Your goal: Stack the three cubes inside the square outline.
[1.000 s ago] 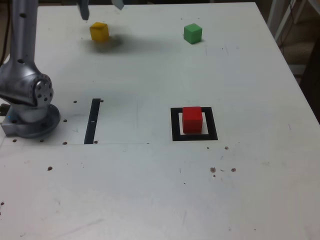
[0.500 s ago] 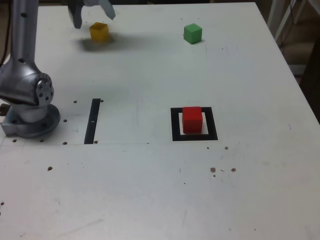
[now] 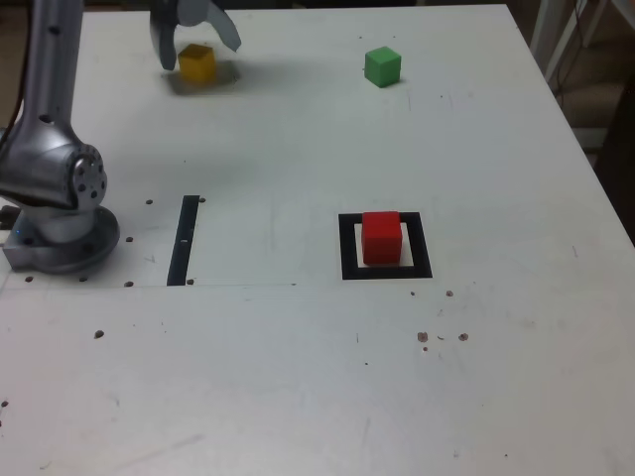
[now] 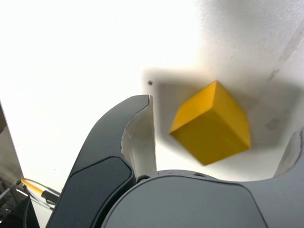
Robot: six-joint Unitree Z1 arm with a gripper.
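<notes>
The yellow cube [image 3: 196,62] rests on the white table at the far left of the exterior view. My gripper [image 3: 195,42] is open and straddles it, one finger on each side, with a gap to the cube on both sides. In the wrist view the yellow cube [image 4: 212,123] lies between the two dark fingers [image 4: 124,142], untouched. The red cube [image 3: 381,237] sits inside the square outline [image 3: 346,246] near the table's middle. The green cube [image 3: 382,66] stands alone at the far side, right of the yellow one.
The arm's grey base [image 3: 58,203] stands at the exterior view's left. A thin black strip [image 3: 184,240] lies on the table beside it. The table's right edge [image 3: 575,129] runs past white furniture legs. Small dark specks dot the near surface.
The gripper has come down from the far edge and lowered around the yellow cube, its fingers now on either side of it. The cubes have not moved.
</notes>
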